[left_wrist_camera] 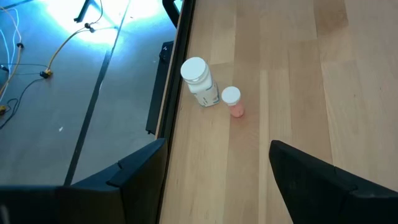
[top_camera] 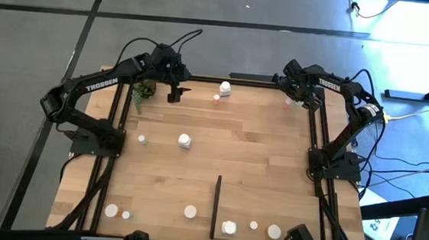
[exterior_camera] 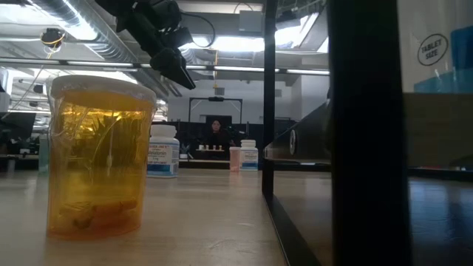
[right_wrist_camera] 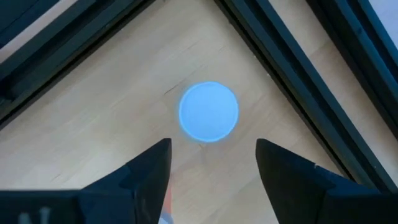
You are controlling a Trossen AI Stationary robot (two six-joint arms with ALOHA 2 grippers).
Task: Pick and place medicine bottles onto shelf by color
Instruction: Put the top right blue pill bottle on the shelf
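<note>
At the far right table corner, right gripper (top_camera: 305,104) hangs with fingers spread over 1 small capped bottle (right_wrist_camera: 209,112), not touching it. Left gripper (top_camera: 174,95), also spread and holding nothing, sits near the far edge beside the plant (top_camera: 143,90), with 2 bottles (left_wrist_camera: 200,82) just ahead. Shelf (top_camera: 265,208) at near right carries 3 bottles (top_camera: 228,228).

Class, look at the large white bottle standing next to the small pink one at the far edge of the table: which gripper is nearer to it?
Left. The left gripper hangs just beside the large white bottle, while the right gripper is over the far right corner.
</note>
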